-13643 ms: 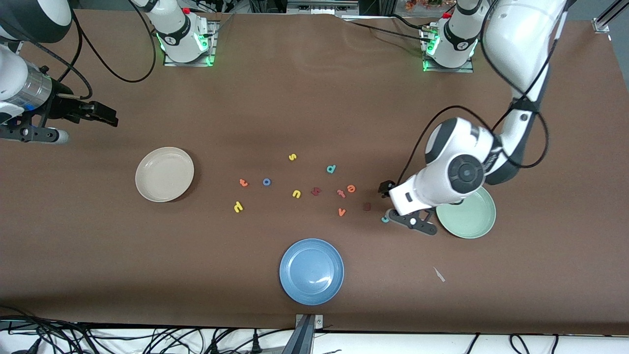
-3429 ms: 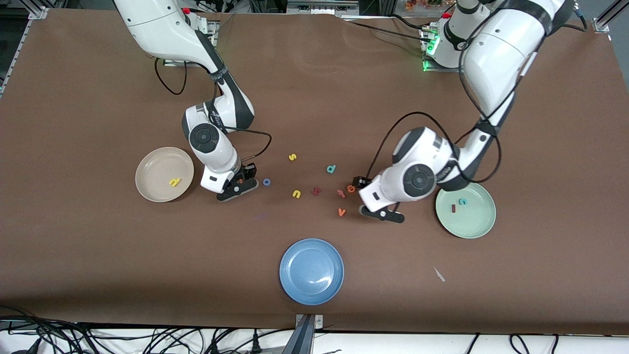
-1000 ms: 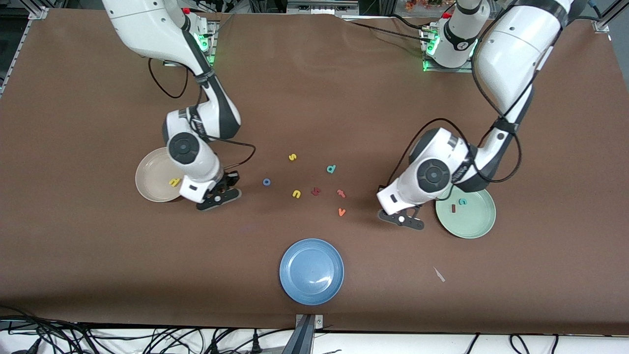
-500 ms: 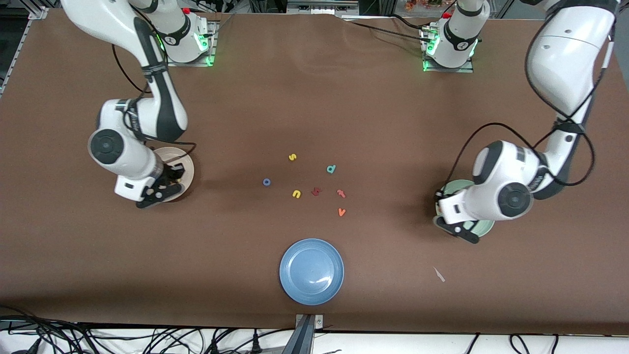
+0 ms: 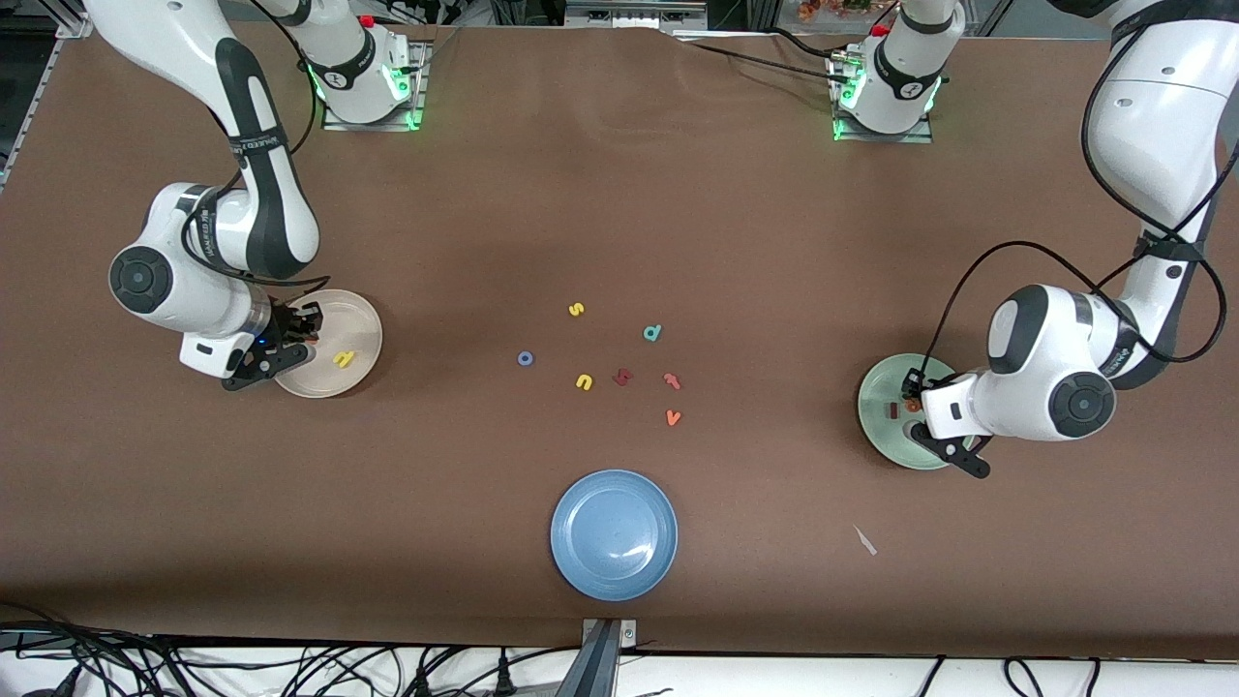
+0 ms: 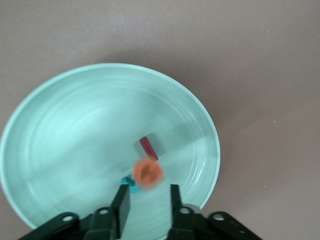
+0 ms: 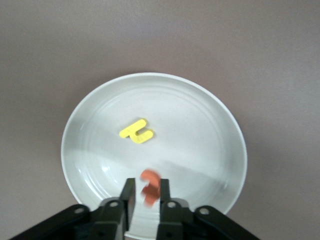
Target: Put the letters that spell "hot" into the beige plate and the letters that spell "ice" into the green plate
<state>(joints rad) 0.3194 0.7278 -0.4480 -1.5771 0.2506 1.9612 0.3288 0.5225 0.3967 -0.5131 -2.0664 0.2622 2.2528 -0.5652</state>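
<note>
Between the left gripper's (image 6: 147,200) parted fingers, your orange "e" (image 6: 148,172) is blurring as it drops over the green plate (image 6: 60,100), so the jaws are standing open and gripping nothing; the dark red "i" (image 6: 148,148) and the teal "c" (image 6: 131,184) are already lying in that plate just beside it. Over the beige plate (image 7: 200,115) the right gripper (image 7: 146,196) is doing the same: its fingers are apart and the orange "t" (image 7: 149,186) is sitting loose between them, smeared as if falling, while the yellow "h" (image 7: 136,131) is resting flat on the plate. You are releasing both letters well inside the plates' rims, I judge, but light foam could still bounce or cling to a pad and end up on the brown table (image 5: 619,194). The blue "o" (image 5: 525,358) is still lying out on the table, near the yellow "u" (image 5: 584,381) and a redder-orange "t"-like letter (image 5: 672,380); watch that you are not taking that look-alike or disturbing the cluster when you go back. The blue plate (image 5: 614,534) is sitting nearest the front camera, and a careless drop there would be wrong.
</note>
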